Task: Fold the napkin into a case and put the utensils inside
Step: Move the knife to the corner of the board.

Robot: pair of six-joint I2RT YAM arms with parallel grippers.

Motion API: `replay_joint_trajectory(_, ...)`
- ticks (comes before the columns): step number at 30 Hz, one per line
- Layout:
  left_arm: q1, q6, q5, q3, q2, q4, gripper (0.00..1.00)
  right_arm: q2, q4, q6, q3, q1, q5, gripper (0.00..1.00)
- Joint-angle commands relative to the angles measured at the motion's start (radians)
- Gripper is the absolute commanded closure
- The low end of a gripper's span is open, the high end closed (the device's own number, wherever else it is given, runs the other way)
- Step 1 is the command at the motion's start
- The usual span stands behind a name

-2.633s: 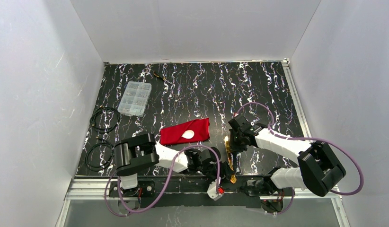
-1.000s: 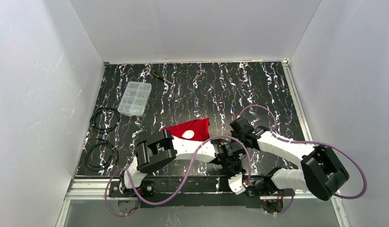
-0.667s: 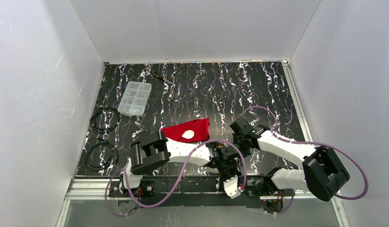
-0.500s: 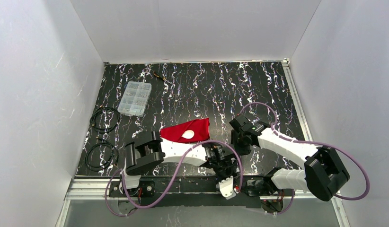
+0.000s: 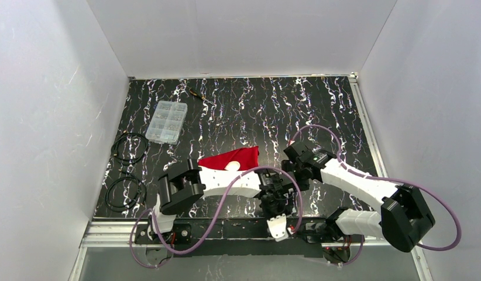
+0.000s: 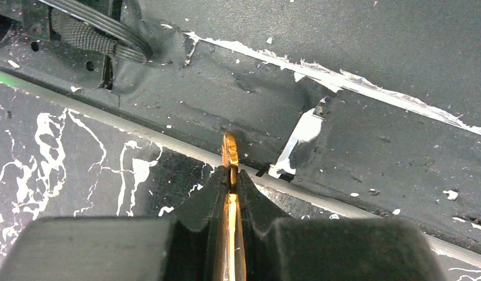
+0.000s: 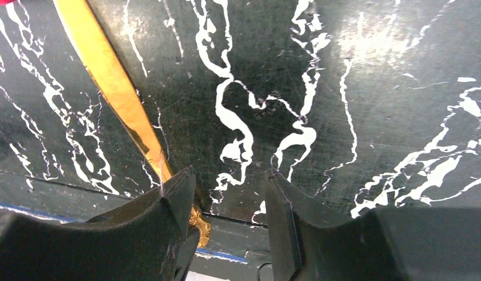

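Observation:
The red napkin (image 5: pixel 235 157) lies folded into a narrow case at the table's middle, with the white spoon (image 5: pixel 232 166) resting on it. My left gripper (image 5: pixel 275 205) sits near the table's front edge, to the right of the case. In the left wrist view the left gripper (image 6: pixel 232 173) is shut on the yellow-gold utensil (image 6: pixel 229 147), whose tip pokes out over the front rail. My right gripper (image 7: pixel 229 175) stands open just beside the left one. The gold utensil (image 7: pixel 106 73) runs past the outside of its left finger, with nothing between the fingers.
A clear compartment box (image 5: pixel 164 121) stands at the back left. Two black cable coils (image 5: pixel 130 146) (image 5: pixel 122 190) lie along the left side. A thin black-and-yellow tool (image 5: pixel 197 93) lies at the back. The metal front rail (image 5: pixel 109 231) borders the near edge.
The right gripper has opened and let go of the gold utensil, which stays in the left gripper. The left arm has shifted slightly left and back.

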Motion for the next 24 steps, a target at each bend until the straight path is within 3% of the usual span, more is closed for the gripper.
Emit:
replay_joint_trajectory(1, 0.003, 0.058, 0.057, 0.080, 0.038, -0.161, 1.00, 0.016, 0.047, -0.015, 0.035, 0.025, -0.065, 0.44)
replay_joint_trajectory(13, 0.003, 0.080, 0.055, 0.054, 0.040, -0.145, 1.00, 0.204, 0.125, 0.000, 0.093, 0.153, -0.088, 0.48)
replay_joint_trajectory(24, 0.003, 0.124, 0.077, 0.064, 0.060, -0.152, 1.00, 0.216, 0.116, -0.005, 0.119, 0.169, -0.076, 0.49)
